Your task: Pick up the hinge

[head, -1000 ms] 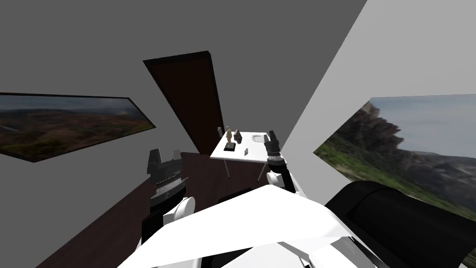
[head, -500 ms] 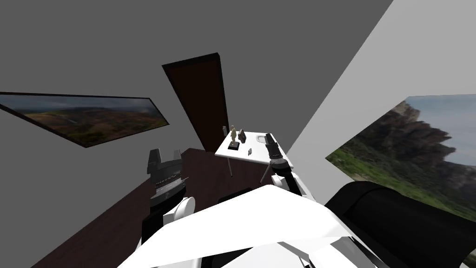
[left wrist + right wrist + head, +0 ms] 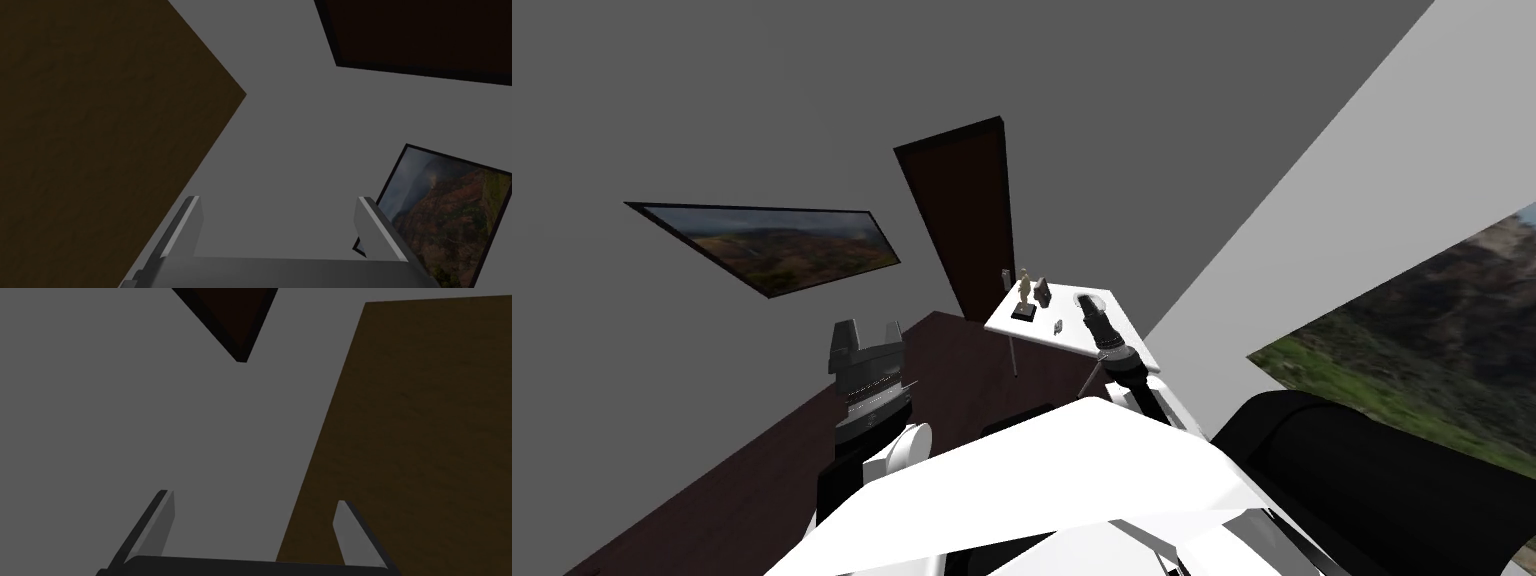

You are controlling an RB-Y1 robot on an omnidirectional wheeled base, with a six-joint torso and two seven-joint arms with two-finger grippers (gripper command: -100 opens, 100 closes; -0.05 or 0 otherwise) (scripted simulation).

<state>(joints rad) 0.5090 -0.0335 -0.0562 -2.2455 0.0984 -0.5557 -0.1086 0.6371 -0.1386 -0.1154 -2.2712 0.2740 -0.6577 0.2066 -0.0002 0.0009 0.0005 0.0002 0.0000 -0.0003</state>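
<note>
A landscape picture [image 3: 774, 246] hangs on the grey wall on the left. In front of it the left gripper [image 3: 866, 340] is raised over the dark floor [image 3: 742, 480], well away from the table, and its fingers [image 3: 192, 226] stand apart with nothing between them. Further along is a dark brown door [image 3: 964, 215], and right beside it a small white table [image 3: 1037, 329] against the pale wall. On the table's left side stands a pale statuette [image 3: 1025, 288] on a dark base, with a small dark object [image 3: 1043, 293] just next to it. The hinge [image 3: 1058, 326], a tiny grey piece, lies flat on the tabletop nearer the front edge, between the statuette's base and the right arm. The right gripper [image 3: 1090, 306] is raised in front of the table, still well short of it and the hinge, and its fingers [image 3: 163, 519] are spread and hold nothing. A large landscape picture [image 3: 1412, 370] covers the right wall.
</note>
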